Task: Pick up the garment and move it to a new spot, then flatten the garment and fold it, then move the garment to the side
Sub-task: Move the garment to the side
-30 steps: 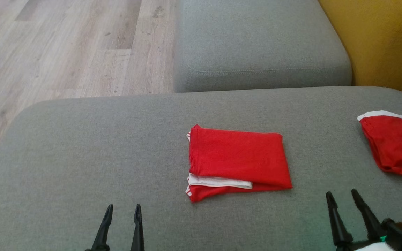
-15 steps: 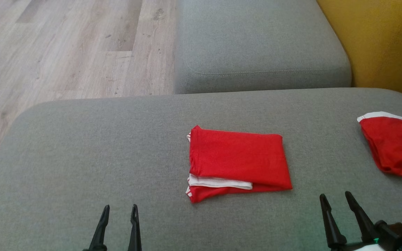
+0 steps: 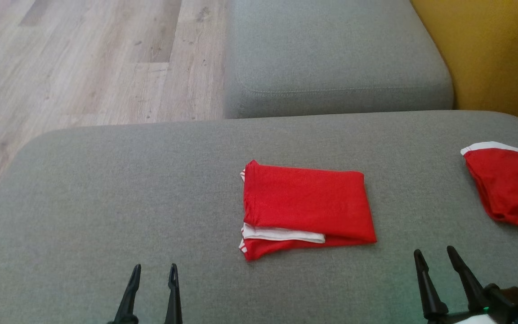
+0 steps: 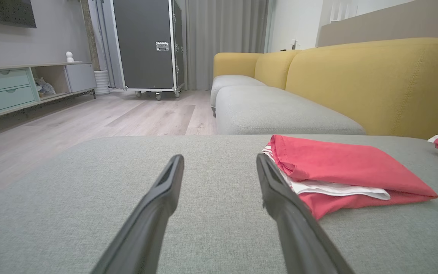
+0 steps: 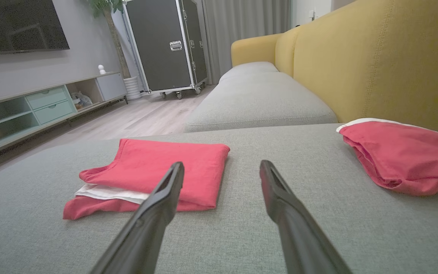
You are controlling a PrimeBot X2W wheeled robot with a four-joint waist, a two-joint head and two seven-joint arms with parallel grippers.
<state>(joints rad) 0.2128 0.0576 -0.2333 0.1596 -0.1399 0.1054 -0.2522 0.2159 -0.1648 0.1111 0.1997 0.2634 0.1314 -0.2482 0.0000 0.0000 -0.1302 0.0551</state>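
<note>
The left gripper (image 3: 155, 267) is over the grey cushion (image 3: 106, 189), its fingers spread and empty. The folded red garment (image 3: 306, 207) lies flat mid-cushion, apart from both grippers. The right gripper (image 3: 433, 250) is spread too, holding nothing. A second red garment (image 3: 506, 189) lies rumpled at the far right.

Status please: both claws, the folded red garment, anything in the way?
Left claw open, empty. Right claw open, empty. Folded red garment lies on grey cushion, clear of both claws. Second red garment at cushion's right edge.
</note>
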